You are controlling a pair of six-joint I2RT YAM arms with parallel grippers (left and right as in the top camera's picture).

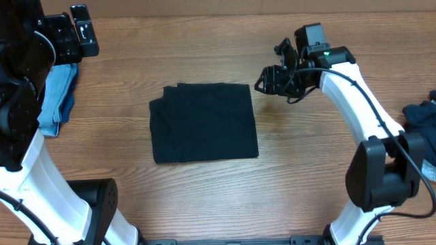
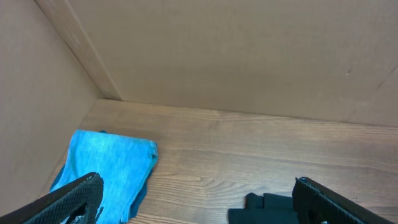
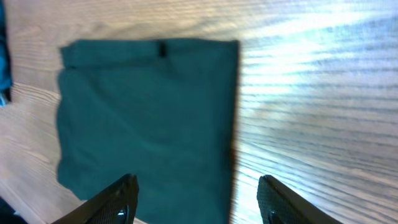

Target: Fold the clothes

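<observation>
From overhead, the black T-shirt (image 1: 204,122) lies folded into a neat rectangle at the middle of the worktop (image 1: 306,170). A light blue garment (image 1: 58,95) lies at the left edge, partly under the left arm, and a dark navy garment (image 1: 417,114) is bunched at the right edge. The right claw (image 1: 262,80) hangs just beside the T-shirt's far right corner. The left claw (image 1: 76,30) sits in the far left corner, well apart from the T-shirt.

In the left wrist view, the left claw (image 2: 198,182) stands wide, with nothing between its fingers (image 2: 74,199). Below it the light blue garment (image 2: 106,168) lies near a plain brown wall (image 2: 249,50), and a corner of the black T-shirt (image 2: 261,208) shows at the bottom.

In the right wrist view, the right claw (image 3: 196,186) is spread apart and holds nothing. Its fingers (image 3: 118,199) straddle one edge of the folded T-shirt (image 3: 149,118). They do not touch the cloth.
</observation>
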